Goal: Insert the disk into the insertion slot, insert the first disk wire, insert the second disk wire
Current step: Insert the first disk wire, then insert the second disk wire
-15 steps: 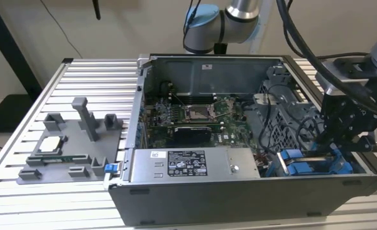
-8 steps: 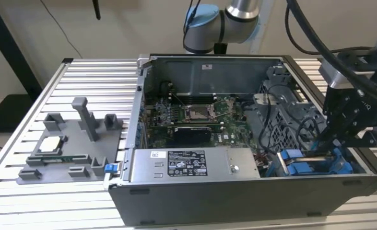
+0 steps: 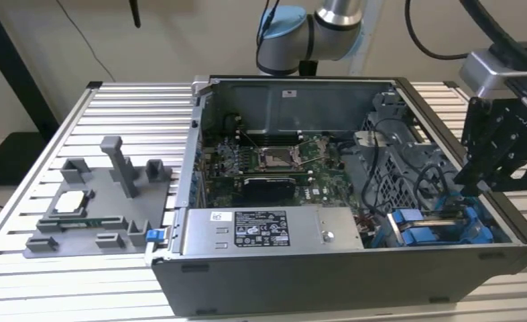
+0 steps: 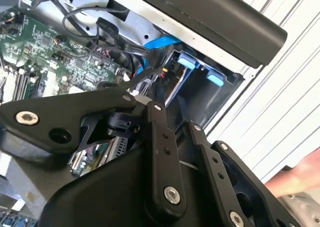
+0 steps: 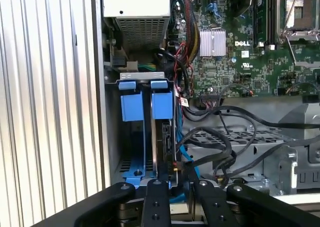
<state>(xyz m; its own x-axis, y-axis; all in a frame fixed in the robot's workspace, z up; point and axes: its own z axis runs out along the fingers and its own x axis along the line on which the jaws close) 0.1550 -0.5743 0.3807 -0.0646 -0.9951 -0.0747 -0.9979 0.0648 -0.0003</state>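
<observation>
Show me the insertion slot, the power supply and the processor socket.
insertion slot (image 5: 145,76): first wrist view, grey metal rim.
power supply (image 3: 261,229): exterior view, its label.
processor socket (image 3: 277,159): exterior view, socket middle.

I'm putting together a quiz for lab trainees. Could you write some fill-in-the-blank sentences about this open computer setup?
1. The end effector hangs over the exterior view's ___ end of the computer case.
2. The insertion slot has ___ plastic tabs.
3. The motherboard is ___ in colour.
4. The grey fixture stands to the exterior view's ___ of the computer case.
Missing words: right; blue; green; left.
</observation>
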